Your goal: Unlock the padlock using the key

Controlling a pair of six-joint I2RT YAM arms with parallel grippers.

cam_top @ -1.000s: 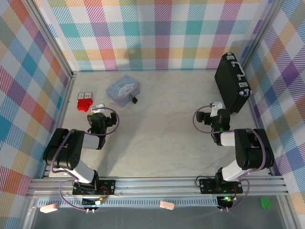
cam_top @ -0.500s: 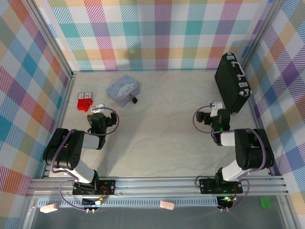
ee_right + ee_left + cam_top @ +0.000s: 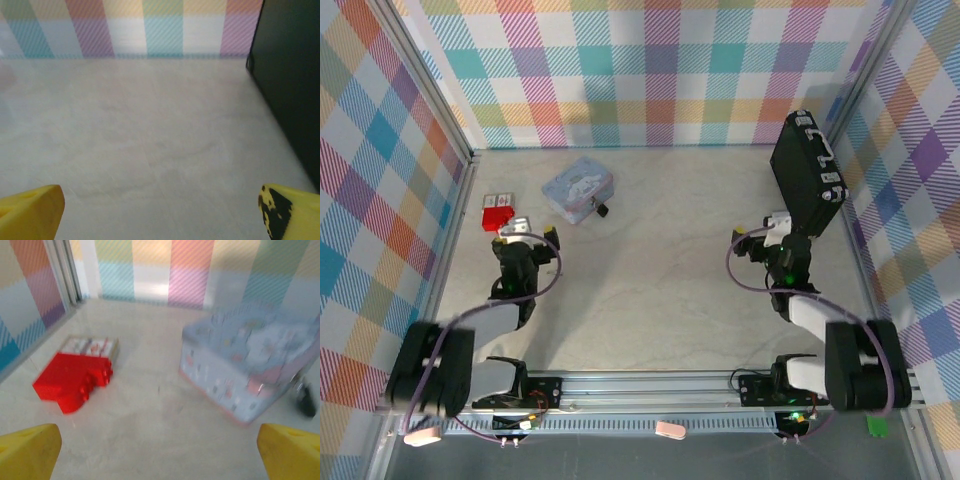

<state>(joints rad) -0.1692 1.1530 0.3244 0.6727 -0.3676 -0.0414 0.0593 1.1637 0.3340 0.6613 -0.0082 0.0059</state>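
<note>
Just beside tin point(image 3: 578, 188) nr corner: padlock point(image 3: 602, 210), axis/dir. unclear, too small.

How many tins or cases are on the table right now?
2. The pale blue-grey rectangular tin sits back left, with the tiny black padlock beside its near-right corner. The large black briefcase stands back right, by the right wall. None seems hidden.

Table point(image 3: 660, 250) bears tin point(image 3: 578, 188), padlock point(image 3: 602, 210), block point(image 3: 497, 215), briefcase point(image 3: 807, 175)
</note>
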